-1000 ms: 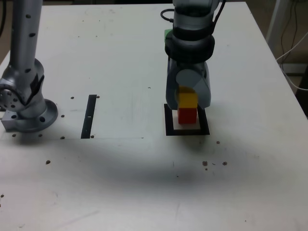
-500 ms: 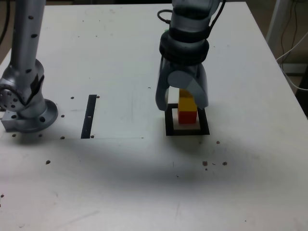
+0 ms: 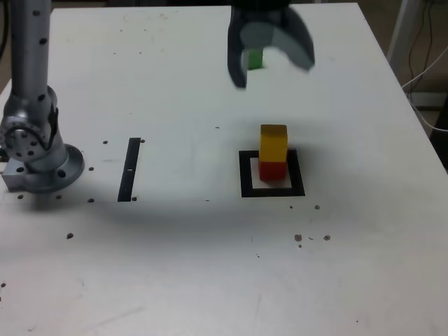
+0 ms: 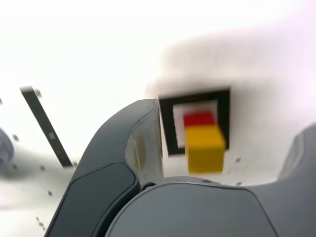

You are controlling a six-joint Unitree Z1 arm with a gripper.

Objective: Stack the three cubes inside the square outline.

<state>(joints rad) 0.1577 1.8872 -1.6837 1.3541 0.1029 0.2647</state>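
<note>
The yellow cube (image 3: 273, 143) sits on the red cube (image 3: 272, 171) inside the square outline (image 3: 297, 173). Above the table just behind the stack, the gripper (image 3: 274, 70) gapes, empty.

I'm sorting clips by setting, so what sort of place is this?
Probably a robotics lab or test bench: a white marked tabletop, a grey robot gripper, and a thick black square outline.
</note>
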